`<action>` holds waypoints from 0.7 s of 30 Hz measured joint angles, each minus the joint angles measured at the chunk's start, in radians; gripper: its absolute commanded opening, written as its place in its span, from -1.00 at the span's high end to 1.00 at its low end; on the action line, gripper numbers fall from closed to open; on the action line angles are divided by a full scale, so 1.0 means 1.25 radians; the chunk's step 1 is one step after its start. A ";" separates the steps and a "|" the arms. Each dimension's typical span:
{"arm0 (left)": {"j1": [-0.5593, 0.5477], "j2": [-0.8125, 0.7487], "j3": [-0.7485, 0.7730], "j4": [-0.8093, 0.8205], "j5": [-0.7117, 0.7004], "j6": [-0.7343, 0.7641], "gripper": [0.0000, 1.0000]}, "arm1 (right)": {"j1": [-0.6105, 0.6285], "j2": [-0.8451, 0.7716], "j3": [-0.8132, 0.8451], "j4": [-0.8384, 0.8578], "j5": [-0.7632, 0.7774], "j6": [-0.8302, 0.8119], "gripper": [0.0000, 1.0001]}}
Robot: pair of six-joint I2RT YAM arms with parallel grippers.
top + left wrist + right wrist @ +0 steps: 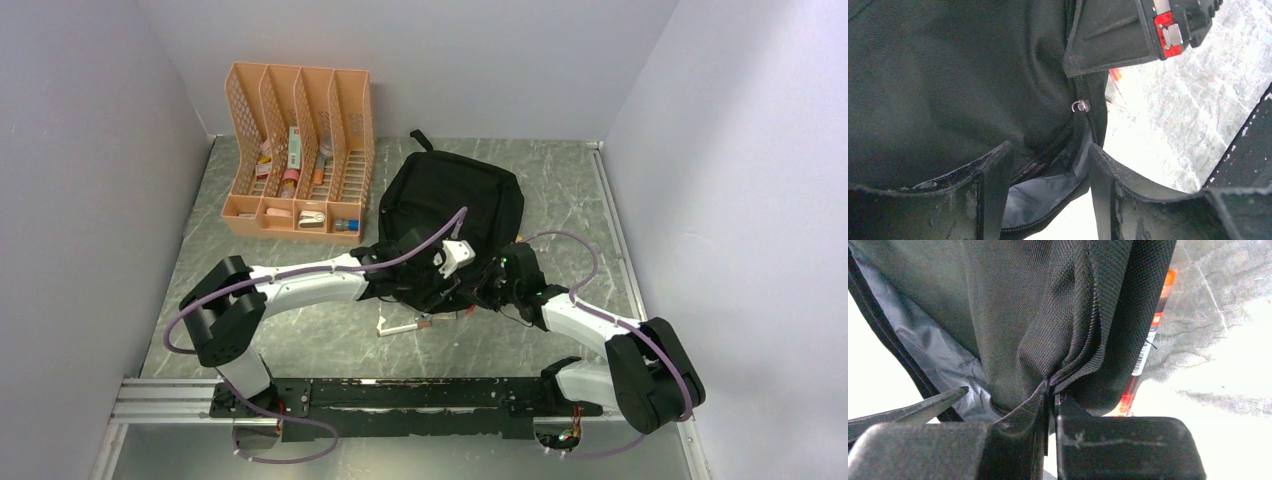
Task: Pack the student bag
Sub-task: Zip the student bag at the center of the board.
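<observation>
The student bag (455, 200) is a black backpack lying in the middle of the table. Both grippers are at its near edge. My left gripper (440, 285) is open; in the left wrist view its jaws (1048, 150) stand apart, astride the bag's unzipped edge, with grey lining (1043, 192) between them and the zip pull (1080, 106) just beyond. My right gripper (495, 290) is shut on a fold of the bag's fabric (1068, 340), pinched between the fingertips (1052, 395). The bag's contents are hidden.
A white and orange pen (410, 325) lies on the table in front of the bag; a red and orange one shows behind the fabric in the right wrist view (1148, 340). An orange file organiser (300, 150) with small items stands at the back left. Walls close three sides.
</observation>
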 measured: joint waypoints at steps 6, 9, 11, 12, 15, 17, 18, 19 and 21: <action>0.000 0.005 0.000 -0.005 0.030 0.032 -0.22 | 0.000 0.000 0.000 0.000 -0.001 0.000 0.88; 0.000 0.005 0.000 -0.005 0.034 0.043 -0.22 | 0.000 0.000 0.000 0.000 -0.001 0.000 0.88; -0.001 0.005 0.000 -0.005 0.035 0.049 -0.22 | 0.000 0.001 0.000 0.001 -0.002 0.000 0.88; -0.001 0.006 0.000 -0.005 0.035 0.050 -0.22 | 0.000 0.002 0.000 0.001 -0.002 0.000 0.88; -0.005 0.016 0.000 -0.005 0.034 0.055 -0.22 | 0.000 0.006 0.000 0.002 -0.003 0.000 0.88; -0.009 0.028 0.000 -0.005 0.034 0.056 -0.22 | 0.000 0.007 0.000 0.003 -0.004 0.000 0.88; -0.010 0.035 0.000 -0.005 0.034 0.056 -0.22 | 0.000 0.007 0.000 0.004 -0.004 0.000 0.87; -0.012 0.043 0.000 -0.005 0.034 0.058 -0.22 | 0.000 0.007 0.000 0.004 -0.004 0.000 0.88; -0.015 0.053 0.000 -0.005 0.034 0.061 -0.21 | 0.000 0.007 0.000 0.004 -0.005 0.000 0.88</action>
